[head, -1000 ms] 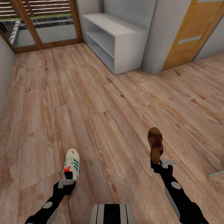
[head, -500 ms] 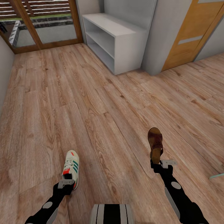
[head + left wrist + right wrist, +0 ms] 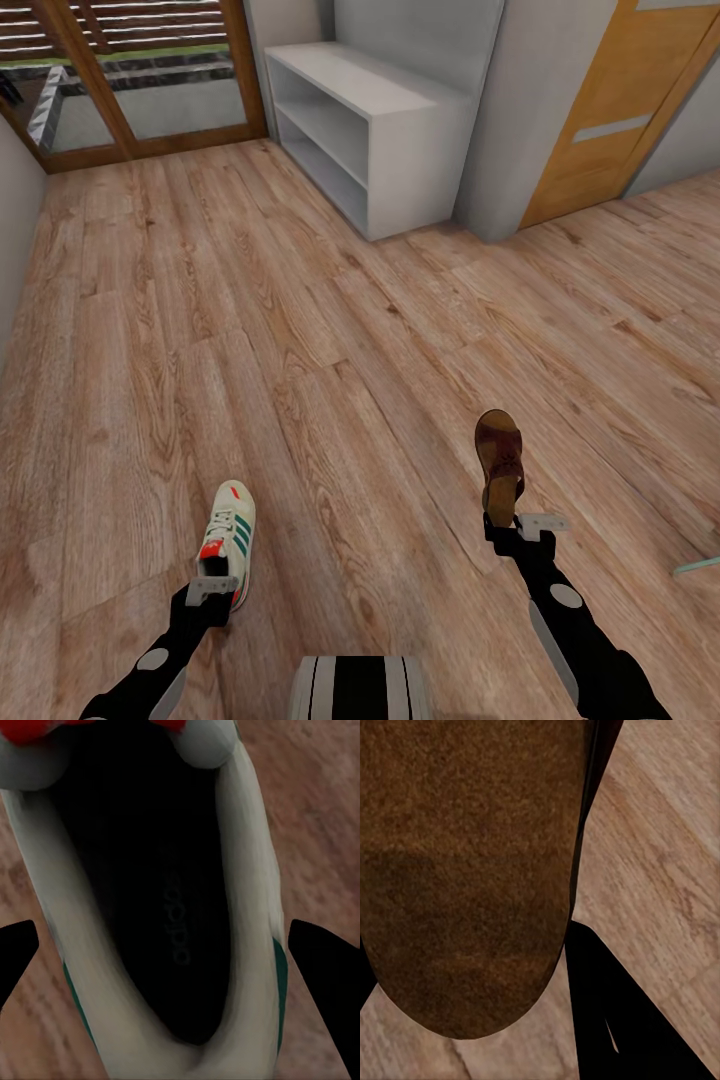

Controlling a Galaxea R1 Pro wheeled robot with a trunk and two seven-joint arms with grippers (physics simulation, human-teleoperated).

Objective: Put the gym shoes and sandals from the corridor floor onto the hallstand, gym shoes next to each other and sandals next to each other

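Down at about seven o'clock in the head view, a white gym shoe with green side stripes and a red-orange tongue sits at the tip of the left gripper, toe pointing toward twelve o'clock. The gripper meets it at the heel. Seen from the left wrist, the shoe's dark opening lies between two black fingertips, the right one right against the shoe's outer side, so the jaws look closed on the heel rather than spread wide.

Over at about five o'clock, a dark brown sandal stands at the end of the right gripper, its toe toward twelve o'clock and its heel at the gripper. From the right wrist, the brown footbed is very close, with a black finger just beside its rim; whether that gripper is clamped on the sandal I cannot tell.

Under both lies the light brown plank floor. Farther off, at about twelve to one o'clock, a light grey shoe rack with two open tiers stands against the wall, well apart from both shoes. A wood-framed glass door is at eleven o'clock, and an orange-brown door at two o'clock.
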